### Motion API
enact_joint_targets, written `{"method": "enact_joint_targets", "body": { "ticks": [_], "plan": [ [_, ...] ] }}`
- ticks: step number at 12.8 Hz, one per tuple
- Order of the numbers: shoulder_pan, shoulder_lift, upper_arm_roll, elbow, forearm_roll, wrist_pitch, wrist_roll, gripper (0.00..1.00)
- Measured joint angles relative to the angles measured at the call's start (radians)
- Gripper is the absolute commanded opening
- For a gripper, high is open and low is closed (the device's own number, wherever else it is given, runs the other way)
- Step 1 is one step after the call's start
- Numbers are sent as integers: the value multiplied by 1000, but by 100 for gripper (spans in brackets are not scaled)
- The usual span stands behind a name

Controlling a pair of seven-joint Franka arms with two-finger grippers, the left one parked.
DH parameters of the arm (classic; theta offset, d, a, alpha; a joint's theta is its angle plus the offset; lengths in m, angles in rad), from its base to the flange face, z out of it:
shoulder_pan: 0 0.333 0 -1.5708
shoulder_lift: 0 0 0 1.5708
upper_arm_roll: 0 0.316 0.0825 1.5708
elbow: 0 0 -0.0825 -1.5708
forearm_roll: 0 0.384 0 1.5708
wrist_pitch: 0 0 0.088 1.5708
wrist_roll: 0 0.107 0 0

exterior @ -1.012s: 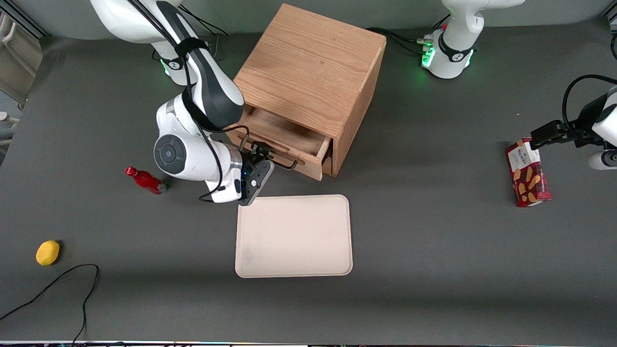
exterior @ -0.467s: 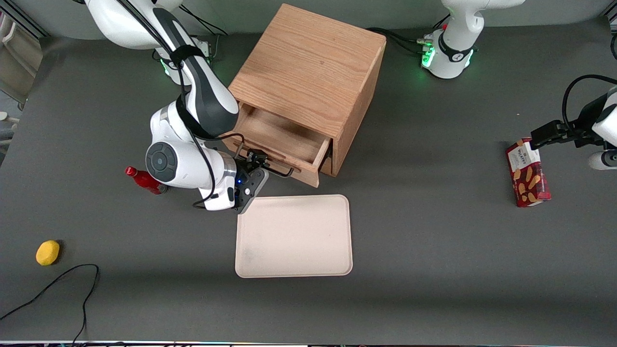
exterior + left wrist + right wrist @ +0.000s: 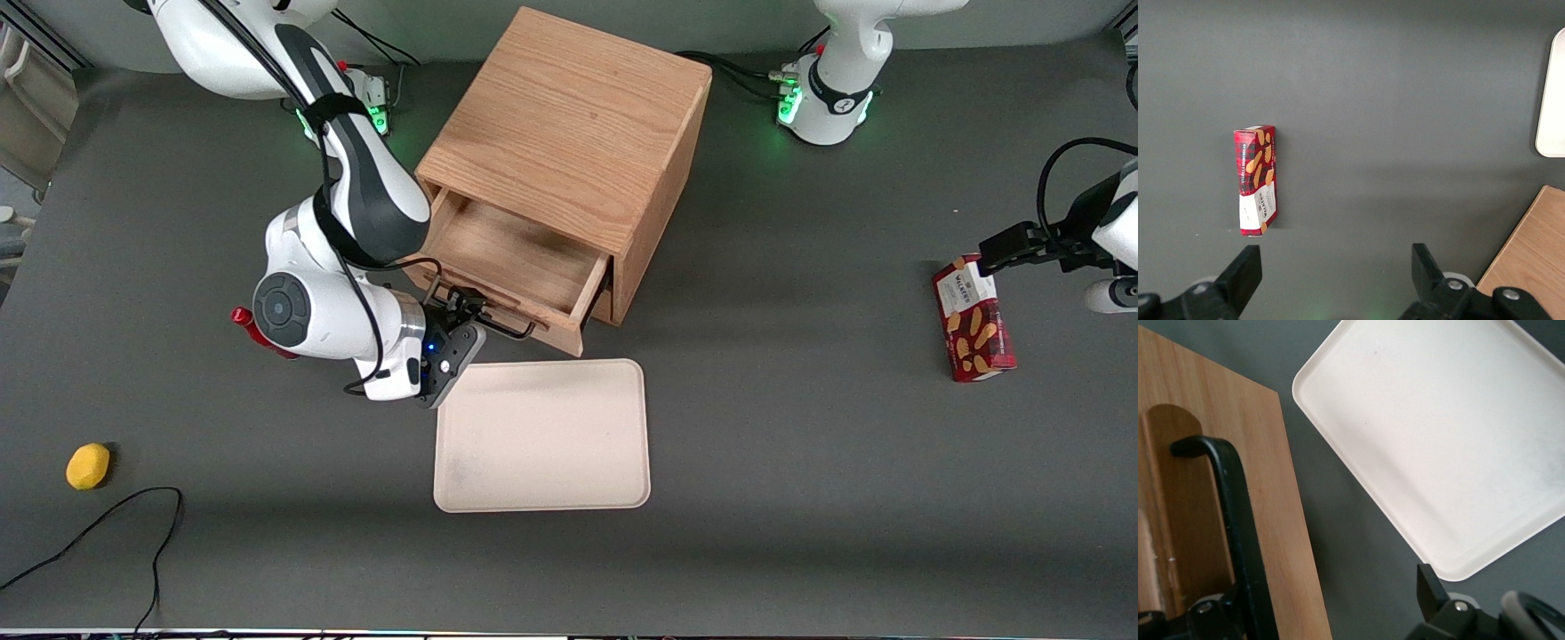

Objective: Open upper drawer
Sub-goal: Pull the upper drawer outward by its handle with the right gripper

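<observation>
The oak cabinet (image 3: 569,124) stands at the middle of the table. Its upper drawer (image 3: 511,258) is pulled well out toward the front camera, and its bare wooden inside shows. The thin black wire handle (image 3: 502,326) is on the drawer's front. My right gripper (image 3: 462,313) is at the handle, in front of the drawer. In the right wrist view the drawer front (image 3: 1271,487) and the handle (image 3: 1231,493) show close up. The gripper (image 3: 1318,607) is open, with the handle just inside one finger; the other fingertip (image 3: 1429,590) stands far off it.
A cream tray (image 3: 542,436) lies just nearer the front camera than the drawer, close to my gripper; it also shows in the right wrist view (image 3: 1438,433). A red bottle (image 3: 244,318) is half hidden by my arm. A lemon (image 3: 88,466), a cable (image 3: 107,524) and a cookie box (image 3: 973,320) lie farther off.
The upper drawer has slid farther out toward the front camera, together with my gripper at its handle. My arm now covers most of the red bottle.
</observation>
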Motion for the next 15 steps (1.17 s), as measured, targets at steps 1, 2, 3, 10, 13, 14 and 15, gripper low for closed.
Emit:
{"method": "enact_joint_targets", "body": {
  "ticks": [1,2,3,10,13,14,15],
  "plan": [
    [-5,6,0,10,0,-5,-2,100],
    [-9,13,0,21,0,-10,-2,100],
    [-14,19,0,31,0,-13,-3,100],
    [-44,47,0,85,0,-33,-3,100],
    [-67,55,0,106,0,-49,-5,100],
    [-72,60,0,114,0,-49,-5,100],
    [-76,64,0,119,0,-50,-5,100]
  ]
}}
